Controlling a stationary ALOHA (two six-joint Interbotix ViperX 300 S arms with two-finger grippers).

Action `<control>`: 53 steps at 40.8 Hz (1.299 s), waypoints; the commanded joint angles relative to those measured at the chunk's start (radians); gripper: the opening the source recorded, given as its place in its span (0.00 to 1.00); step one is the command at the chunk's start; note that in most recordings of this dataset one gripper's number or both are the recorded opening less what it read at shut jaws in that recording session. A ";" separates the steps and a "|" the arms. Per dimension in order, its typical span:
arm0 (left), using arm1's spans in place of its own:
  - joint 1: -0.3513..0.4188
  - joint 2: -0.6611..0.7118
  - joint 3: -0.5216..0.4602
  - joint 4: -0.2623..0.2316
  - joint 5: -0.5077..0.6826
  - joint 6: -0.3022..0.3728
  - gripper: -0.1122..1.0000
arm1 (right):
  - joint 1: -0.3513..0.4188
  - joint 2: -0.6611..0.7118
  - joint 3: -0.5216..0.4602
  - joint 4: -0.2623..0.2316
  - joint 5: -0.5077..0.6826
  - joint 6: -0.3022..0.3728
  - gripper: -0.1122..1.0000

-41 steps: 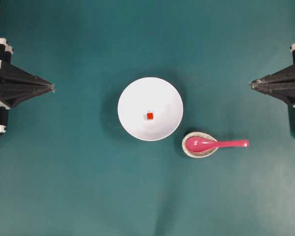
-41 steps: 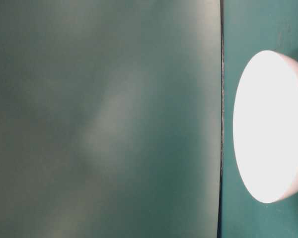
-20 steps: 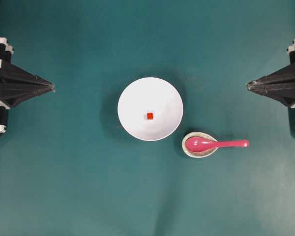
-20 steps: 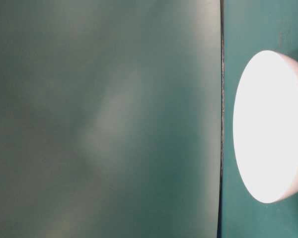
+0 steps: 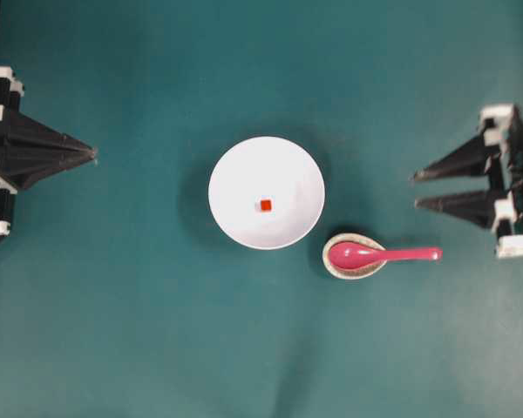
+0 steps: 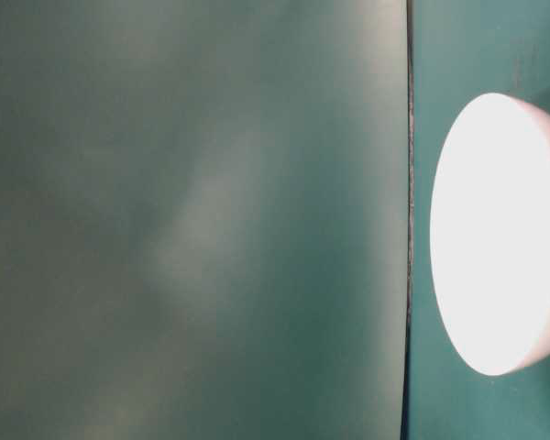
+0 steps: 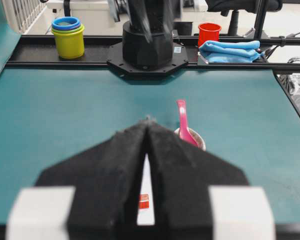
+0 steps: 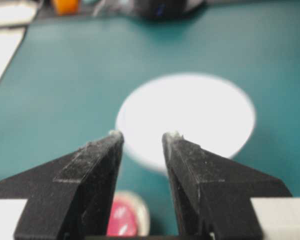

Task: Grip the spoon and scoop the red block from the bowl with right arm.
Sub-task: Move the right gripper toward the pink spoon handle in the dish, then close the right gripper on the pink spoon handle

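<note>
right gripper (image 5: 416, 190): jaws standing apart, gripping nothing, sitting at the right edge, well apart from the spoon
left gripper (image 5: 94, 155): fingers pressed together, empty, sitting at the far left
spoon (image 5: 379, 255): scoop lying in the speckled rest (image 5: 338, 270), handle pointing right
red block (image 5: 265, 205): sitting mid-bowl
bowl (image 5: 235, 165): sitting at table centre, just up-left of the rest
table (image 5: 157, 331): teal mat lying under everything

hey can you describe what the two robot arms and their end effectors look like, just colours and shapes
Both are matte black. The left end effector tapers into a long wedge with white blocky fittings at its base. The right end effector has two slim pointed fingers with a rough, grainy black surface and whitish worn tips, plus white fittings behind. A small white label is visible on one arm's black base.
</note>
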 commanded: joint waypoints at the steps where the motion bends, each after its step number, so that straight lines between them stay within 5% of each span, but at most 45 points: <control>1: 0.002 0.005 -0.026 0.002 0.003 -0.008 0.10 | 0.058 0.095 0.052 0.032 -0.196 0.026 0.51; 10: 0.002 0.003 -0.028 0.002 0.037 -0.029 0.10 | 0.235 0.410 0.163 0.176 -0.660 0.064 0.50; 19: 0.002 0.002 -0.029 0.002 0.038 -0.034 0.10 | 0.382 0.692 0.135 0.321 -0.767 0.095 0.51; 28: 0.002 0.000 -0.029 0.002 0.038 -0.032 0.10 | 0.397 0.811 0.107 0.328 -0.765 0.118 0.51; 53: 0.002 0.005 -0.029 0.002 0.041 -0.032 0.10 | 0.397 0.844 0.112 0.344 -0.690 0.091 0.51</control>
